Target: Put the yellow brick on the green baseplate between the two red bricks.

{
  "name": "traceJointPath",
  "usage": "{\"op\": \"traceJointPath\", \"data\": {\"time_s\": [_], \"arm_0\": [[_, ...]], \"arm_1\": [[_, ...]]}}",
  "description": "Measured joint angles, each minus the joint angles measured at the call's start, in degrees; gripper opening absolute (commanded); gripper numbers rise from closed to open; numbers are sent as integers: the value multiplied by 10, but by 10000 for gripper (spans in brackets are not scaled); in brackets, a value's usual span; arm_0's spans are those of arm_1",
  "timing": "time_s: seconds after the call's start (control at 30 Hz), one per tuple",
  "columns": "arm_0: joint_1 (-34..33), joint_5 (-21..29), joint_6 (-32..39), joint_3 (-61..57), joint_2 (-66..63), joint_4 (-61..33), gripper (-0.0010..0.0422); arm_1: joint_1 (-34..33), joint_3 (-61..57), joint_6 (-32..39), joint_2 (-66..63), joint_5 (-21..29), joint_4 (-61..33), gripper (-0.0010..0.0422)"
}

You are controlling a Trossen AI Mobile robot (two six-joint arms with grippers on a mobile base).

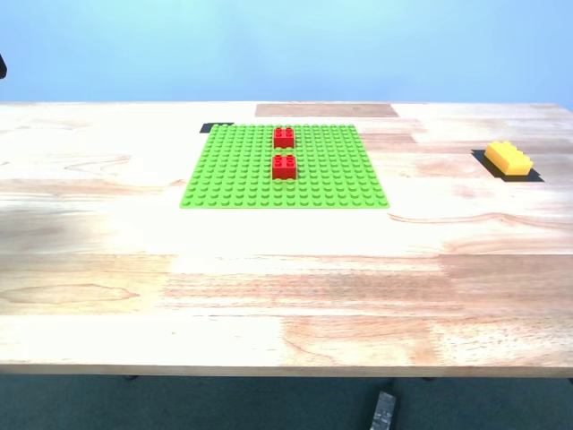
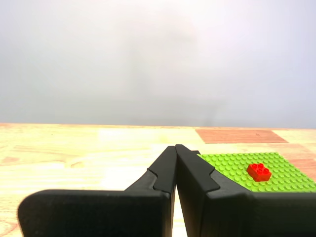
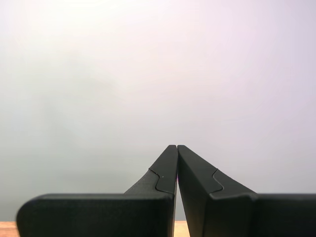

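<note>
The green baseplate [image 1: 285,167] lies flat at the table's far middle. Two red bricks stand on it in one column, one at the far edge [image 1: 284,136] and one nearer [image 1: 284,166], with a small gap between them. The yellow brick [image 1: 508,159] sits on a black patch at the exterior view's right, off the plate. My first gripper [image 2: 176,147] is shut and empty, off to one side of the plate [image 2: 266,170]; one red brick [image 2: 258,171] shows there. My second gripper [image 3: 177,146] is shut and empty, facing a blank wall. Only the tip of one gripper shows in the exterior view, at the upper left edge.
The wooden table [image 1: 269,296] spreads wide toward its near edge. A darker wood patch [image 1: 326,110] lies behind the plate. A small black mark [image 1: 215,127] sits at the plate's far corner. A dark object [image 1: 382,410] shows below the table's front edge.
</note>
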Motion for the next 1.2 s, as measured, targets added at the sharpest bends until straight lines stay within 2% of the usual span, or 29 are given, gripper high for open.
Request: {"op": "traceJointPath", "data": {"time_s": [0.93, 1.0, 1.07, 1.2], "arm_0": [[0, 0, -2, 0, 0, 2, 0], [0, 8, -2, 0, 0, 13, 0], [0, 37, -3, 0, 0, 31, 0], [0, 74, -34, 3, 1, 49, 0]], "arm_1": [[0, 0, 0, 0, 0, 3, 0], [0, 0, 0, 0, 0, 3, 0], [0, 0, 0, 0, 0, 3, 0], [1, 0, 0, 0, -1, 1, 0]]}}
